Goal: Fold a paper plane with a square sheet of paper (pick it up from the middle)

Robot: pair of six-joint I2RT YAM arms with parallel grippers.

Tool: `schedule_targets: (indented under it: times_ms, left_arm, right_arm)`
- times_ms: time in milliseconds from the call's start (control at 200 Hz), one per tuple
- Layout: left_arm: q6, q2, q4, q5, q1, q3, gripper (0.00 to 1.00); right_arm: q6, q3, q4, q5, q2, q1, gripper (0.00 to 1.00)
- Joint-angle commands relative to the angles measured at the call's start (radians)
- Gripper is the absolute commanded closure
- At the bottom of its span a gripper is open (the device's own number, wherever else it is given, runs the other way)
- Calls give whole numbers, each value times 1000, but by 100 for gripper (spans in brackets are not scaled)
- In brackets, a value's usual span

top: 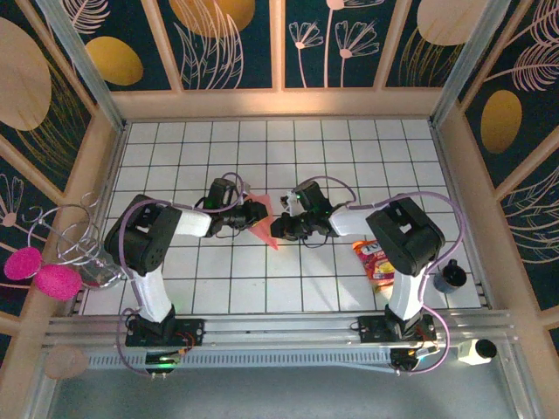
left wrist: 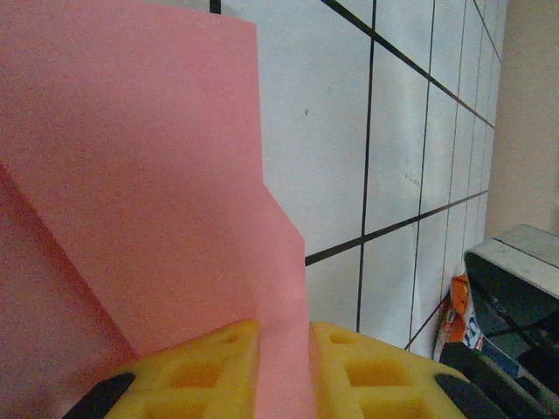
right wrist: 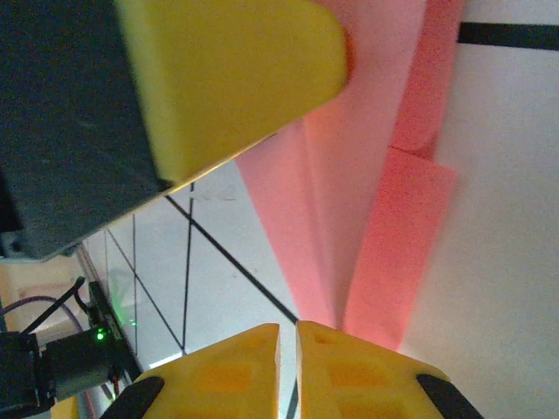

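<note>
The salmon-pink sheet (left wrist: 131, 175), already partly folded into a tapering shape, hangs between the two arms above the middle of the tiled table (top: 349, 157). The left gripper (left wrist: 284, 340) is part open around a narrow flap of it. The right gripper (right wrist: 288, 336) has its yellow pads pressed almost together, and no paper is visible in the slit. The sheet's narrow end sits just beside one pad.

The likely trouble is that the right pads close beside the paper instead of on it, so the next crease lands crooked or is not made at all. The left fingers stand open around a thin strip (paper this light gives easily), so a sideways tug could pull it free.

Count: one sheet, two grippers, one snack packet (top: 374, 262) near the right arm, and one black cup (top: 452, 276) further right.
</note>
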Motion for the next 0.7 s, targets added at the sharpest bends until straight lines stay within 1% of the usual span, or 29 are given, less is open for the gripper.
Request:
schedule_targets:
  times_ms: [0,405,696]
  left_arm:
    - [20,18,-17,14,-5,25,78]
    - [18,29,-18,18,-5,37,78]
    - [16,37,-20,17,-5,37,78]
  right_arm:
    - [-10,29,-11,26,17,3,87]
    - [-15,25,-26,51,29,3,87]
    - [-22,24,-32,44,35,3,87]
